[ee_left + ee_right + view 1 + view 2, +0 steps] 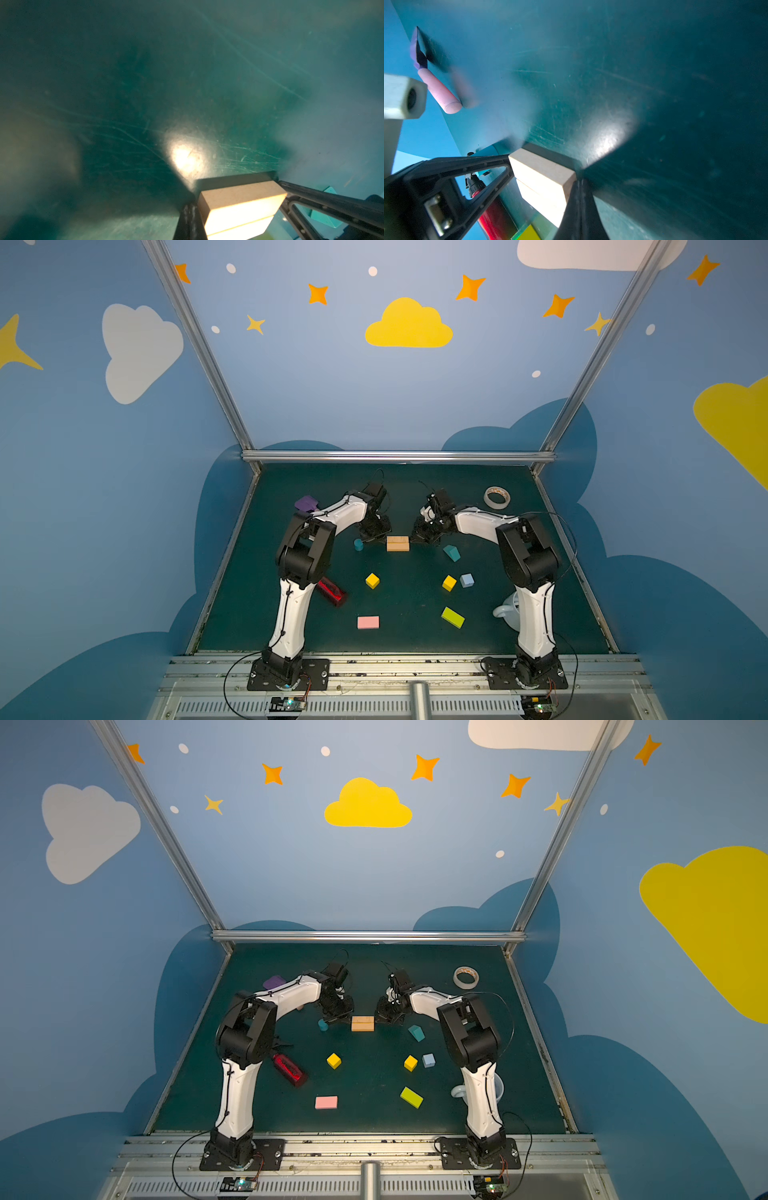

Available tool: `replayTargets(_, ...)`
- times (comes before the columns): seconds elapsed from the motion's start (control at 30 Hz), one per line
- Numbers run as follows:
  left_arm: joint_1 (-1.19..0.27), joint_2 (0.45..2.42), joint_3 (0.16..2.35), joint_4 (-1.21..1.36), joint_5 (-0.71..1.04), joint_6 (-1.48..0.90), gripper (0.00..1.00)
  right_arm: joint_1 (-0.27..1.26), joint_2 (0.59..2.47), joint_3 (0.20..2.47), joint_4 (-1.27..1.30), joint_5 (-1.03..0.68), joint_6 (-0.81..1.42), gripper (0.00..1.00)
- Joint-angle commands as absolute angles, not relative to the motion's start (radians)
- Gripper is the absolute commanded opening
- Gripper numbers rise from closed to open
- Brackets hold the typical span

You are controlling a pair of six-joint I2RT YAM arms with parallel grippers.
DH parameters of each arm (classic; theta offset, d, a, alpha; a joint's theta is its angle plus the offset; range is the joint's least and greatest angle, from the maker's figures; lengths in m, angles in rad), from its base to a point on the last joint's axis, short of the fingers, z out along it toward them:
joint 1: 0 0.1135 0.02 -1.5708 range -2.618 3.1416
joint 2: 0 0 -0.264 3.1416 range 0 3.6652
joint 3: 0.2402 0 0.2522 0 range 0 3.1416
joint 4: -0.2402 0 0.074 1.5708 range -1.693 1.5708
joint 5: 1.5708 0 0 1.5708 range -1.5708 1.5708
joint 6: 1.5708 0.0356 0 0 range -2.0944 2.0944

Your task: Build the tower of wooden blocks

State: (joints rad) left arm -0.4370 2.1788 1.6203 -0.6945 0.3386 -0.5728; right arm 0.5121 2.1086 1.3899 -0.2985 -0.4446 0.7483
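Where the mat (pixel 407 489) nears its left edge, the purple spatula (pixel 306 502) sits, with the red bottle (pixel 331 591) below it. Next come the teal cylinder (pixel 358 544), left yellow cube (pixel 372 580) and pink slab (pixel 368 622). The left gripper (pixel 380 540), jaws together, touches one end of the paired tan bars (pixel 397 543) at centre. The right gripper (pixel 414 540), also closed, touches the other. Bare mat lies behind and below them. Rightward sit the teal house block (pixel 451 552), right yellow cube (pixel 449 583), pale-blue cube (pixel 467 580), lime slab (pixel 452 617) and, upper right, a tape roll (pixel 496 497), print unreadable.
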Motion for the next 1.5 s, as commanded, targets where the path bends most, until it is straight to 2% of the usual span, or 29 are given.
replayTargets(0.0,-0.446,2.212,1.640,-0.726,0.330,-0.561,0.04,0.515,2.081,1.372,-0.335,-0.413,0.751,0.00)
replayTargets(0.43,-0.430,2.218,1.628,-0.759,0.260,-0.559,0.04,0.502,2.077,1.372,-0.365,-0.391,0.745,0.05)
replayTargets(0.83,-0.395,2.172,1.602,-0.753,0.264,-0.551,0.04,0.473,2.029,1.328,-0.357,-0.390,0.744,0.06)
replayTargets(1.17,-0.395,2.043,1.702,-0.820,0.220,-0.524,0.04,0.472,1.859,1.329,-0.414,-0.394,0.689,0.15)
replayTargets(1.33,-0.411,1.907,1.675,-0.811,0.219,-0.497,0.04,0.488,1.705,1.304,-0.517,-0.375,0.592,0.29)
replayTargets(1.4,-0.423,1.832,1.631,-0.787,0.221,-0.489,0.05,0.501,1.624,1.275,-0.579,-0.337,0.543,0.39)
replayTargets(1.47,-0.435,1.750,1.571,-0.752,0.219,-0.491,0.08,0.512,1.557,1.248,-0.641,-0.305,0.507,0.44)
